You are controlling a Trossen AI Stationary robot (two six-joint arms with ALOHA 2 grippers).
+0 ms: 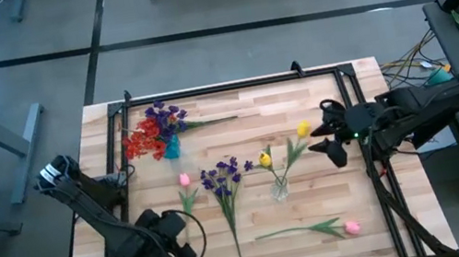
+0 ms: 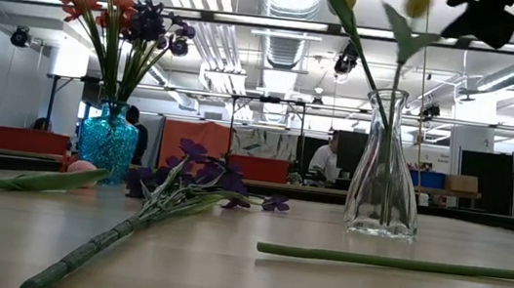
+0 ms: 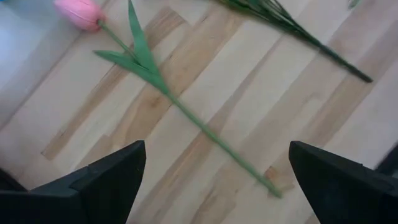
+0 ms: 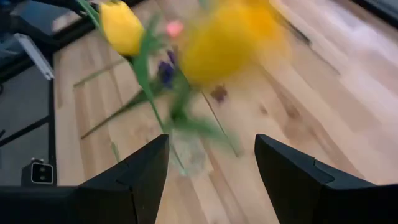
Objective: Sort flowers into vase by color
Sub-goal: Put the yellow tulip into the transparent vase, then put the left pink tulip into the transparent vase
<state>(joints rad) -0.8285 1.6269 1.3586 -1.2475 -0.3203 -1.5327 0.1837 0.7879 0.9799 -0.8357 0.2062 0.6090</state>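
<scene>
Two yellow tulips (image 1: pixel 264 158) are standing in the clear glass vase (image 1: pixel 279 189) right of centre in the high view, the second bud (image 1: pixel 303 128) leaning toward the right claw (image 1: pixel 326 142), whose fingers are standing spread just beside it, pinching nothing that I can see. The red and purple clusters (image 1: pixel 153 132) are sitting in the blue vase (image 1: pixel 171 147) at upper left. On the desk (image 1: pixel 318 100), a purple bunch (image 1: pixel 220 179) is lying at centre, one pink tulip (image 1: pixel 184 181) left of it and another (image 1: pixel 352 227) at lower right. The left claw (image 1: pixel 184 248) is hovering at lower left, fingers spread wide and empty, above the first pink tulip's stem.
</scene>
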